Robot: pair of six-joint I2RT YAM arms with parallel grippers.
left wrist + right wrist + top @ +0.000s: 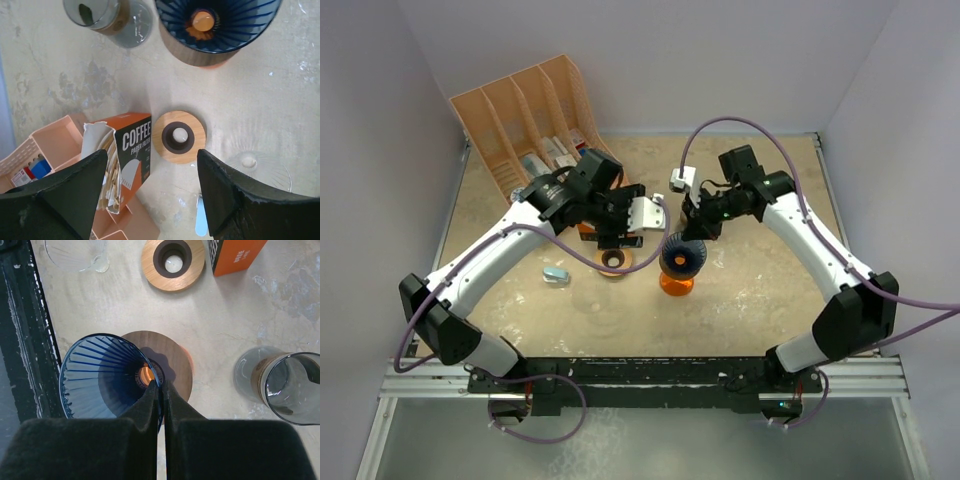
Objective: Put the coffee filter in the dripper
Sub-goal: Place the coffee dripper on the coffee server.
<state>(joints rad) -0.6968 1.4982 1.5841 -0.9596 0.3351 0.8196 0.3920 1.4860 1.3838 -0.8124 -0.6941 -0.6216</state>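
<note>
Hovering my left claw (151, 154), wide open, over orange cardboard filter box (134, 145) w/ tan paper filters (106, 172) inside; right claw (161, 390) pinched shut on blue ribbed dripper (97, 375) at rim. Risk: I grab several filters, or tip box.

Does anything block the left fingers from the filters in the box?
Nothing visible does. The coffee filter box is open, its filters exposed beneath the open left fingers. The blue dripper is empty.

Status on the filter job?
Left claw open above box, nothing held. Right claw shut on dripper rim. Filters in box, dripper empty.
</note>
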